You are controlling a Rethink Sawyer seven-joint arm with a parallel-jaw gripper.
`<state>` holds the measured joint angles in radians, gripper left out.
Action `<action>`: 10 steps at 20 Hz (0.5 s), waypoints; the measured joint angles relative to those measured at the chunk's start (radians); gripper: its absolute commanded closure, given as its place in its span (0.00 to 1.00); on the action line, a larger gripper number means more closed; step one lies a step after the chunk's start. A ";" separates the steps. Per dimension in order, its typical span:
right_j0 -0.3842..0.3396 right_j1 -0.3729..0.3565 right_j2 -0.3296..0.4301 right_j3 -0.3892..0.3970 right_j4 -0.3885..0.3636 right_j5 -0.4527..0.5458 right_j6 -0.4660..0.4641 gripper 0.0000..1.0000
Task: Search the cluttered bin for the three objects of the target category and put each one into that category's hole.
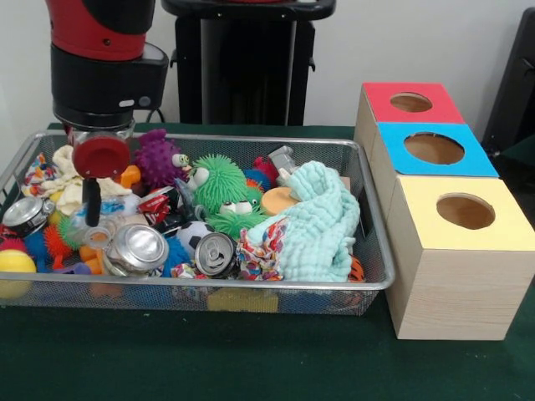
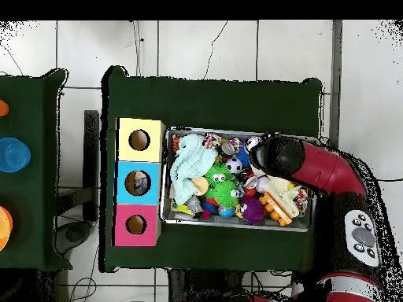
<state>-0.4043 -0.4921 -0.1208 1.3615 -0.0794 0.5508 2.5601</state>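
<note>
Search step: claw (image 1: 92, 209) down in bin (image 1: 372, 276) at 9 o'clock, above the cans (image 1: 138, 248); finger state cannot tell. Next: grasp target, carry to boxes (image 1: 458, 242).

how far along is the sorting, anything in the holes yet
One object looks done: the red and yellow holes show empty in the front view; the blue hole looks to hold something. The gripper is down in the bin over the clutter; no grasp is visible. Crushed cans remain inside.
</note>
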 measured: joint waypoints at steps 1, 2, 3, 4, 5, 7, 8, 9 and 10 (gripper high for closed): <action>0.002 -0.001 -0.001 0.000 0.001 0.000 0.000 1.00; 0.005 -0.002 -0.002 0.000 0.003 0.000 0.000 1.00; 0.012 -0.004 -0.007 0.000 0.007 0.000 0.000 1.00; 0.016 -0.006 -0.010 0.001 0.010 0.000 0.000 1.00; 0.021 -0.008 -0.014 0.003 0.012 0.000 0.000 1.00; 0.038 -0.022 -0.027 0.016 0.022 0.006 0.000 1.00; 0.045 -0.027 -0.031 0.021 0.024 0.010 0.000 1.00; 0.051 -0.032 -0.036 0.026 0.027 0.013 0.000 1.00; 0.057 -0.036 -0.040 0.031 0.029 0.017 0.000 1.00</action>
<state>-0.3469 -0.5285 -0.1606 1.3925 -0.0507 0.5673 2.5601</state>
